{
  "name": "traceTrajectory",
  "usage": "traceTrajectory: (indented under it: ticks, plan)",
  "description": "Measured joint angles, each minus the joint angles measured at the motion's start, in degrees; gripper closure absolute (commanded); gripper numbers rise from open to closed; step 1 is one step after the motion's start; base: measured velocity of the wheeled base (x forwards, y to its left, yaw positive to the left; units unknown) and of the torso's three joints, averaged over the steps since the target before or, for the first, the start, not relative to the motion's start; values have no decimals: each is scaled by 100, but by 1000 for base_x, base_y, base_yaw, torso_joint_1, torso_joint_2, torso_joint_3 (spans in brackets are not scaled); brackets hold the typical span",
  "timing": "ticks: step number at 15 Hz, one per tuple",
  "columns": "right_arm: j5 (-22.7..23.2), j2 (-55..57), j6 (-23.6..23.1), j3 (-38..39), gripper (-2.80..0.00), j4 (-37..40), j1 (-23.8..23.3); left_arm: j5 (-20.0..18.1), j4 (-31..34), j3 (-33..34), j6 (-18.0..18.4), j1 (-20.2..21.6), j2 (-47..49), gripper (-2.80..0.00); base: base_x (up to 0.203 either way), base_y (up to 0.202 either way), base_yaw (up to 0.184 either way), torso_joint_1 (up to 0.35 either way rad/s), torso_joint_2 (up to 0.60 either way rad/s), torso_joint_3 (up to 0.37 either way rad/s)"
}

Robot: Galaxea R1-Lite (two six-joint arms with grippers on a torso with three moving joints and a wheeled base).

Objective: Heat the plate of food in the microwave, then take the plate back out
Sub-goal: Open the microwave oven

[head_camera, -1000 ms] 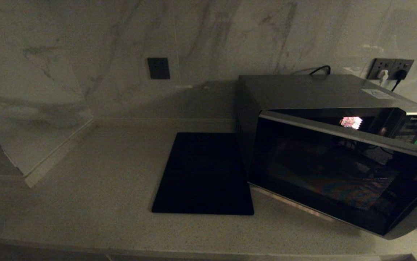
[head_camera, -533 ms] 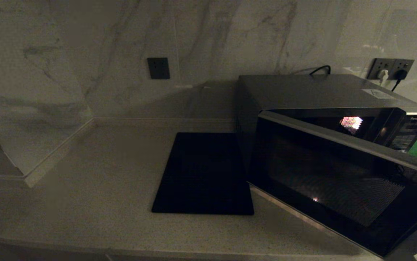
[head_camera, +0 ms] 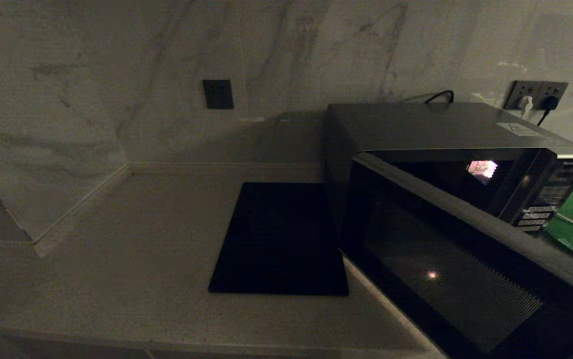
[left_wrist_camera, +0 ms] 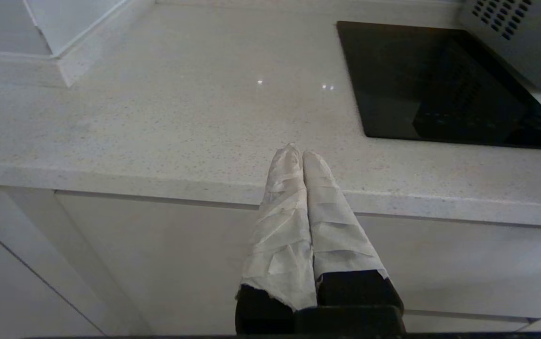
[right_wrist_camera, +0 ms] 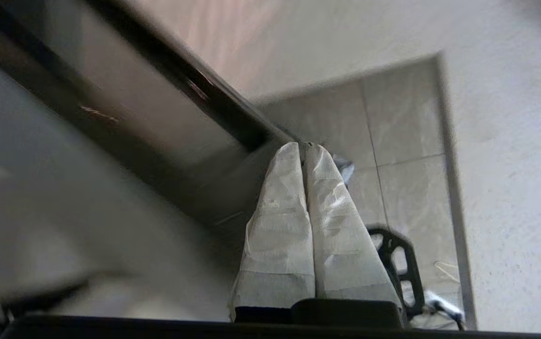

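White-taped right gripper (right_wrist_camera: pixel 302 149) pressed together w/ tips at microwave (head_camera: pixel 446 149) door edge.

Wall (head_camera: pixel 92 75) — veined marble, dim light; counter (head_camera: pixel 132 259) — pale speckled stone; socket (head_camera: pixel 538 94) — plugs in; cupboard front (left_wrist_camera: pixel 157 263) below

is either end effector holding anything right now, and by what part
Nothing is held. The left end effector is shut, empty, at the counter edge; the right end effector is shut, empty, beside the microwave door.
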Motion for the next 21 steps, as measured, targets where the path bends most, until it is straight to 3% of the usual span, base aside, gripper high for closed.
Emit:
traceTrajectory:
  ticks: [2,6,11,21]
  plan:
    - [71,-222,12,311,0,27,423,0,-2,0,0,0,0,0,0,0,0,0,0,0]
    - [632,-572,9,434,0,214,1206,-2,0,0,3,0,0,0,0,0,0,0,0,0]
    - [698,-674,-42,437,0,201,1497,0,0,0,2,0,0,0,0,0,0,0,0,0]
    - [794,563,270,425,0,-701,2882,-2,1,0,3,0,0,0,0,0,0,0,0,0]
